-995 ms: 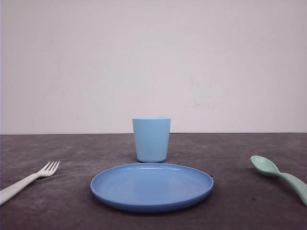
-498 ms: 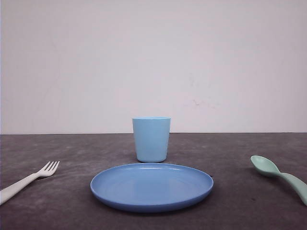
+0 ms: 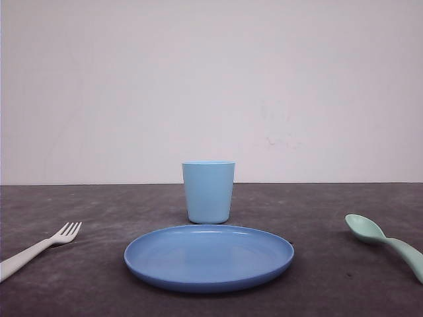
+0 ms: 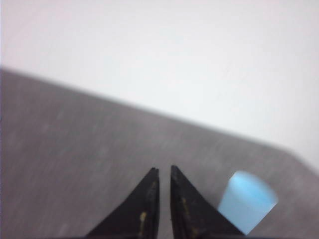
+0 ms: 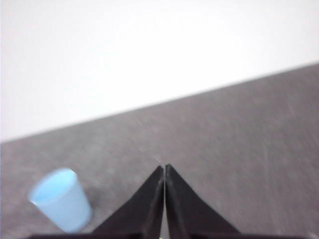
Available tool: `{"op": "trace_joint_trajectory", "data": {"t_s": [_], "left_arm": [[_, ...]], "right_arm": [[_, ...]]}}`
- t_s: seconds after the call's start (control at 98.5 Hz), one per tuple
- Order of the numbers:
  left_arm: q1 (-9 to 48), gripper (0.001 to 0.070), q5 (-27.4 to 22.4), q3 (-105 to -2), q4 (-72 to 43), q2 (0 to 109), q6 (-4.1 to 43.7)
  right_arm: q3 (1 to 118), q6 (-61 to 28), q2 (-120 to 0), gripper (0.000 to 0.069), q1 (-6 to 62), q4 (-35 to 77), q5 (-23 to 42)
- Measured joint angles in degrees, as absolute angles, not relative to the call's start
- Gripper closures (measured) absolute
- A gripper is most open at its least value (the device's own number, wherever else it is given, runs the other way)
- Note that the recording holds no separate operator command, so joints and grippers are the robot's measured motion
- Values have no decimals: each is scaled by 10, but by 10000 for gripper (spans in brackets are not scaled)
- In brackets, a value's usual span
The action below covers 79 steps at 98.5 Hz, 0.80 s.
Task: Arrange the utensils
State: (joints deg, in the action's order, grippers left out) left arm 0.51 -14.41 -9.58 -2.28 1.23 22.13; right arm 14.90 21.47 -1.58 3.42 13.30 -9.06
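Fork: the white fork (image 3: pixel 39 246) lies flat near the left edge of the bench, tines toward the back, handle running off toward the front-left corner, well apart from the plate
Plate: the round blue plate (image 3: pixel 209 256) sits at the middle of the bench toward the front edge, nothing on it
Cup: the light blue cup (image 3: pixel 208 192) stands upright just behind the plate, toward the back edge
Spoon: the mint-green spoon (image 3: pixel 386 243) lies near the right edge of the bench, bowl toward the back, handle running toward the front-right corner
Left gripper: the left gripper (image 4: pixel 161 172) hangs above the dark bench, jaws nearly together with a thin slit between them, nothing held
Right gripper: the right gripper (image 5: pixel 164 168) is likewise over bare bench, jaws pressed together, empty
Step in hand: judged to be the very start; neither utensil is touched, both arms up and away
Next move: each arm probably needs to spread its jaws, drop over the utensil on its own side and pinch the thin handle low against the bench
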Motion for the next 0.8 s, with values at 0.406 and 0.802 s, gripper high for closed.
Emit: {"op": "trace_joint_trajectory", "data": {"t_s": [0.406, 0.802], "left_arm": [[5, 695, -167, -366, -222, 186, 161], [33, 695, -137, -488, -319, 346, 65]], "right_arm": [[416, 156, -197, 687, 34, 322, -110], [507, 57, -384, 687, 34, 413, -102]]}}
